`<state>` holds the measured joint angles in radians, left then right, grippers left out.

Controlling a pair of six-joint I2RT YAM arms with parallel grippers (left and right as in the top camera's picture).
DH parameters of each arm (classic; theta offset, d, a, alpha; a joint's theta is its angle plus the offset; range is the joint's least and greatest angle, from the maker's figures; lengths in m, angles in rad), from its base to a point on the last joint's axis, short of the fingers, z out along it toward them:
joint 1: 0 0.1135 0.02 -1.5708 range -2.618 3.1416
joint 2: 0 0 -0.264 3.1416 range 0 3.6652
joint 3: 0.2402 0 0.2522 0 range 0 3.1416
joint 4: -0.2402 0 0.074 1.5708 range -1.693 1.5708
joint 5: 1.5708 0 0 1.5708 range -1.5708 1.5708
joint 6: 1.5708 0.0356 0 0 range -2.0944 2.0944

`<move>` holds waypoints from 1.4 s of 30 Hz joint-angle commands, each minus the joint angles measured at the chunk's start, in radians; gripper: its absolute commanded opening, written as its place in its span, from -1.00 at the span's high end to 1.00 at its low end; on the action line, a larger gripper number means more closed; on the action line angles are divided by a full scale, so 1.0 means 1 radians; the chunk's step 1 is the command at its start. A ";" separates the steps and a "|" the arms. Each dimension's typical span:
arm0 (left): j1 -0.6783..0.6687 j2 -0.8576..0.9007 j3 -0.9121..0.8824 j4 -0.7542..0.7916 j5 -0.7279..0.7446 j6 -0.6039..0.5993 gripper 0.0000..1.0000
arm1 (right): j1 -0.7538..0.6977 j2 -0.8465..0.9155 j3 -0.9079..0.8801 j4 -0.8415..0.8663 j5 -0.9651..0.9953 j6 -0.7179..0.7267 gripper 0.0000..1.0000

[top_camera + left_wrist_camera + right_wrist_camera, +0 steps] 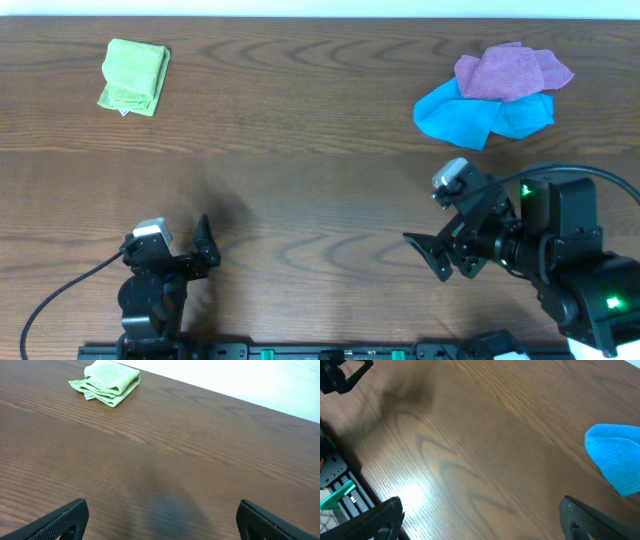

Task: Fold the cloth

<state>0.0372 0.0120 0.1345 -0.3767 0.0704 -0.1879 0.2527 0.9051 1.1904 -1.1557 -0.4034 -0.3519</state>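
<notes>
While both arms waited at the near edge of the wooden table (300,160), the cloths lay well apart along its far side. A green cloth (134,77) sat neatly folded toward the far left corner, a small tag showing at its near edge. At the far right, a purple cloth (510,72) lay rumpled on top of a crumpled blue cloth (480,112), the two touching and neither folded. The left gripper (162,510) was spread wide and held nothing, pointing toward the green cloth but well short of it. The right gripper (481,505), likewise spread wide and empty, hovered above bare wood on the near side of the blue cloth, whose edge showed at the right of its wrist camera's view.
</notes>
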 commanded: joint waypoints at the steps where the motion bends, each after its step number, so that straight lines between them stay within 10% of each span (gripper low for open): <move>1: -0.006 -0.007 -0.024 0.004 -0.011 -0.015 -0.91 | 0.009 -0.002 0.001 -0.001 0.000 -0.004 -0.98; 24: -0.006 -0.007 -0.024 0.004 -0.010 -0.015 -0.91 | 0.006 -0.006 -0.027 0.075 0.169 -0.063 -0.99; 34: -0.006 -0.007 -0.024 0.004 -0.011 -0.015 -0.91 | -0.109 -0.370 -0.562 0.620 0.167 -0.094 -0.99; 42: -0.006 -0.007 -0.024 0.004 -0.011 -0.015 -0.91 | -0.169 -0.639 -0.817 0.676 0.163 -0.093 -0.99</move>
<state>0.0368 0.0113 0.1322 -0.3656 0.0704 -0.1909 0.1104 0.3309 0.4221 -0.4870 -0.2386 -0.4355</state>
